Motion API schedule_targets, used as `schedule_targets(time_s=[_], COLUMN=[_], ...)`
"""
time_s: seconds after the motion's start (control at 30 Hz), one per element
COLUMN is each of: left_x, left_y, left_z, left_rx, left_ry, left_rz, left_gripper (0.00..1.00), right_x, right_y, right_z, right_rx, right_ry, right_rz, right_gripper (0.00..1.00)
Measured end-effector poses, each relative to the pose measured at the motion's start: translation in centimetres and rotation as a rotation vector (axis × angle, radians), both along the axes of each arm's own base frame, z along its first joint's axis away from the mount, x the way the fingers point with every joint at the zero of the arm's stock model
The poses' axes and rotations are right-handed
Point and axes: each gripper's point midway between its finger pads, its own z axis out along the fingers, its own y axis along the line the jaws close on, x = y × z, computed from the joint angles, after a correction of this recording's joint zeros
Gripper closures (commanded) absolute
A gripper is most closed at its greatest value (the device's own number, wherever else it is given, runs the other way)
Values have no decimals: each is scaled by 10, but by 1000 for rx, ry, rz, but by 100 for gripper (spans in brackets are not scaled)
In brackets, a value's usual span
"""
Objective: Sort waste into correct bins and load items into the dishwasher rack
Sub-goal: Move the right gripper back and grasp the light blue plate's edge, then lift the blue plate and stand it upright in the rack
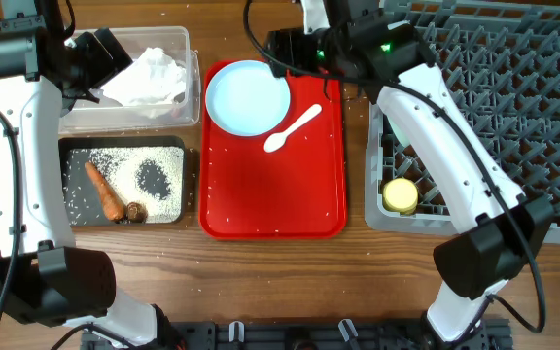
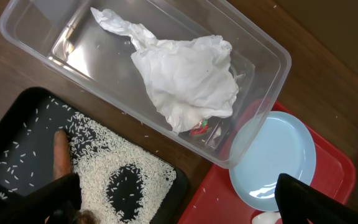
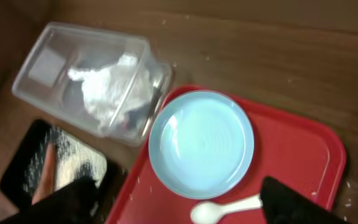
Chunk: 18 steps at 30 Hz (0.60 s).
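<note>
Overhead: tissue [image 1: 149,78] in clear tub [image 1: 178,44]; carrot [image 1: 105,190], scrap [image 1: 134,211] and rice [image 1: 144,156] in black tray [image 1: 62,185]; plate [image 1: 249,95] and spoon [image 1: 292,128] on red tray [image 1: 280,194]; cup [image 1: 401,195] in rack [image 1: 513,97]; all on tabletop [image 1: 261,282]. Left jaws spread, empty, above tub. Right jaws spread, empty, above plate.

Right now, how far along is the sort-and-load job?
Done: tissue in the clear tub; carrot, scrap and rice in the black tray; yellow cup in the rack. In hand: nothing, both jaws open. Left: plate and spoon on the red tray. Bowls not clearly visible.
</note>
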Motion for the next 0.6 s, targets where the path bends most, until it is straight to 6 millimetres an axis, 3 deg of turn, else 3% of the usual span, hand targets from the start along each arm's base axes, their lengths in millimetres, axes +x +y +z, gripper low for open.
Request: schedule_targets(time_s=[0.07,0.13,0.17,0.2,0.27,0.37,0.5,0.6], left_x=[0,0,0,0,0,0,0,0], left_y=[0,0,0,0,0,0,0,0], left_z=[0,0,0,0,0,0,0,0], left_rx=[0,0,0,0,0,0,0,0], left_ry=[0,0,0,0,0,0,0,0], left_rz=[0,0,0,0,0,0,0,0], left_gripper=[0,0,0,0,0,0,0,0], right_x=[12,27,30,30,24,16,16,15], right_y=[0,7,11,13,10,2,-1,0], right_z=[-11,-65,-106,-146,-202,-238,-249,-250], right_rx=[5,-24,-37,-49,-74,-82,-66,-58], right_ry=[12,110,201,291,425,539,575,586], right_rz=[-59,-151,-205,-250,-327,-404,-429,-436], right_gripper=[23,26,30,32,33,44,91,96])
